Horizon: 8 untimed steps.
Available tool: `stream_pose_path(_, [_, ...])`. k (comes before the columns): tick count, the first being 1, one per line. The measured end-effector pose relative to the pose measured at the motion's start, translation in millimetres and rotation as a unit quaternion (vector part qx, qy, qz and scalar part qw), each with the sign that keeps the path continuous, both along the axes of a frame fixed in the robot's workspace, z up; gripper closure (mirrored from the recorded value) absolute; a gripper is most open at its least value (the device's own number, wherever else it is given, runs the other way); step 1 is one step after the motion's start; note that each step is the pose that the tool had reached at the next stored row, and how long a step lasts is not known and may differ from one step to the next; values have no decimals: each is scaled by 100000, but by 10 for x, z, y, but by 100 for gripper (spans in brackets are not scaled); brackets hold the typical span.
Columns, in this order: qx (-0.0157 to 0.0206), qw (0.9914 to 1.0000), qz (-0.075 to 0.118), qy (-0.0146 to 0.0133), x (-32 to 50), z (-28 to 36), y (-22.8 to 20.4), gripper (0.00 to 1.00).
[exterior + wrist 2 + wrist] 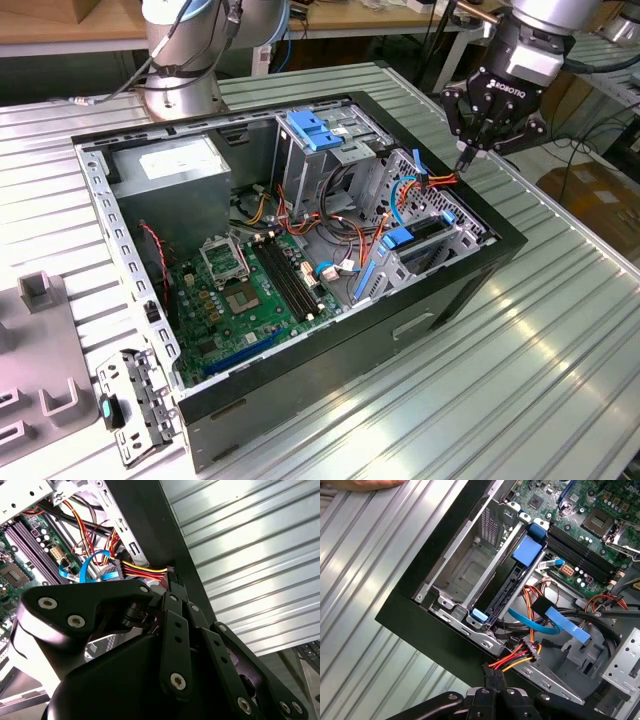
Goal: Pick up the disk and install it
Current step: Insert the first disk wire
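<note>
The disk [420,235], a dark slab in a bright blue carrier, stands on edge in the drive cage at the case's corner on the exterior view's right. In the first wrist view the disk [509,591] sits in the cage slot beside an empty bay. My gripper [463,160] hangs over the case's rim just behind that cage. Its fingers are shut on the red, yellow and orange wires of a power cable [512,659], which end at my gripper [494,674]. The second wrist view shows the same cable [145,570] running to my gripper [172,582].
The open computer case [330,350] lies on a ribbed metal table [520,380], with the motherboard [240,290], power supply [175,170] and a blue latch [310,130] inside. A metal bracket [135,400] lies by the case's near corner. A hand [365,484] rests on the table.
</note>
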State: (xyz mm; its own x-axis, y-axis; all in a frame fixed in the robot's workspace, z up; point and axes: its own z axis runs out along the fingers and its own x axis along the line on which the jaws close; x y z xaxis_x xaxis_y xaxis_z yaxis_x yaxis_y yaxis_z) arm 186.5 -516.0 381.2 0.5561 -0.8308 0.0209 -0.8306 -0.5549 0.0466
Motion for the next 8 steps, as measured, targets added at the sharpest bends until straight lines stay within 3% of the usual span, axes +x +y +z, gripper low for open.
stream_pose_path(8, [-6, 100000, 8, -1, 0, 1, 1, 89])
